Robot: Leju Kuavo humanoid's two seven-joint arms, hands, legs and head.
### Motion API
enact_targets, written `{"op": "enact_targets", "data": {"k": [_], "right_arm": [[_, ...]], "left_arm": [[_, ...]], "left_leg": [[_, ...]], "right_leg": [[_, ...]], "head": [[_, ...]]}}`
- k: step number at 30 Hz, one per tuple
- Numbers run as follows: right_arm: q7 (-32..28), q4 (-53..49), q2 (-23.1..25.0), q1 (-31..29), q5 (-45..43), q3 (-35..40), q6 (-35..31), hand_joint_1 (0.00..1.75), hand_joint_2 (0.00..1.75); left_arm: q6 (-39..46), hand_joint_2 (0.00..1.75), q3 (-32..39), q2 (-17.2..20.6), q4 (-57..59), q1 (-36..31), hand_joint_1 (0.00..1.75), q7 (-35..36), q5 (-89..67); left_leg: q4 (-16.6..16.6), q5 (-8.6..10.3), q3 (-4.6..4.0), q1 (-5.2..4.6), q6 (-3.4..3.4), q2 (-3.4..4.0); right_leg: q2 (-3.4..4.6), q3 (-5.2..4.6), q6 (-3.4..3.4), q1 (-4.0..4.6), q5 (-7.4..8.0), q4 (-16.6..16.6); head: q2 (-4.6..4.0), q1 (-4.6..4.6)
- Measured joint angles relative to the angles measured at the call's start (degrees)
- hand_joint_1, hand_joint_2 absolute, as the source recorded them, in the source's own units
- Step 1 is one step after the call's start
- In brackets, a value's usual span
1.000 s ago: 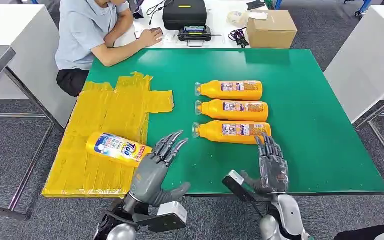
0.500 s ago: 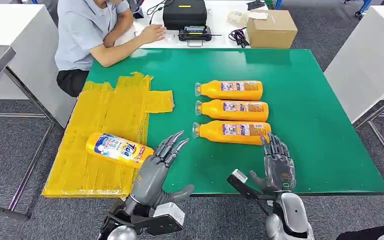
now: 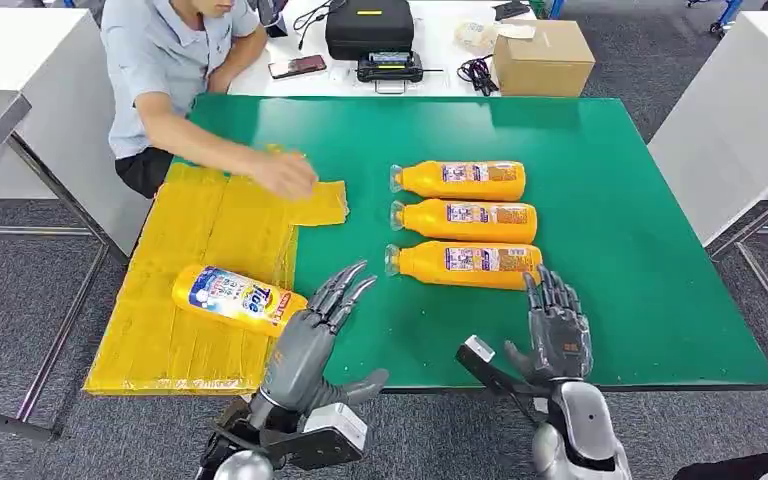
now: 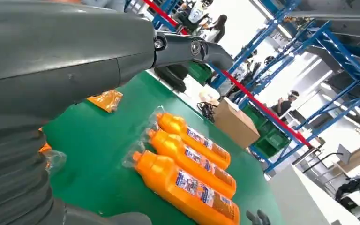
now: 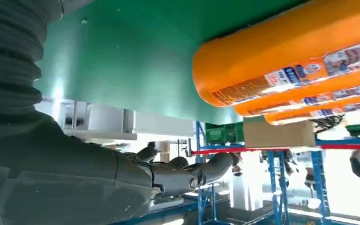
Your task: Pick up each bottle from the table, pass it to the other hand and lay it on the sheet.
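My left robot hand (image 3: 305,340) hovers over the near edge of the green surface (image 3: 620,210), palm turned inward, fingers spread and pointing forward, thumb out to the side, holding nothing. Just beside its fingertips, one yellow bottle (image 3: 237,297) lies on the yellow sheet (image 3: 190,240). My right robot hand (image 3: 555,330) is held about level over the near edge, fingers apart and empty. Just ahead of it lies the nearest of three orange bottles (image 3: 465,263), side by side. Beyond my left robot hand, a person's hand (image 3: 285,175) touches the sheet's far end.
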Motion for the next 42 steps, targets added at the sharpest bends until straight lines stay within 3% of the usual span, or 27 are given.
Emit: {"op": "enact_targets", "data": {"k": [42], "right_arm": [[1.9, 6.2, -2.1, -3.6, 3.1, -1.9, 1.5, 0.0, 1.75]], "left_arm": [[-0.1, 1.75, 0.9, -0.5, 0.0, 0.2, 0.0, -0.2, 2.3]], "left_leg": [[0.0, 0.0, 0.0, 0.0, 0.0, 0.0]], "right_leg": [[0.0, -0.02, 0.0, 0.0, 0.0, 0.0]], "head": [[0.0, -0.02]]}}
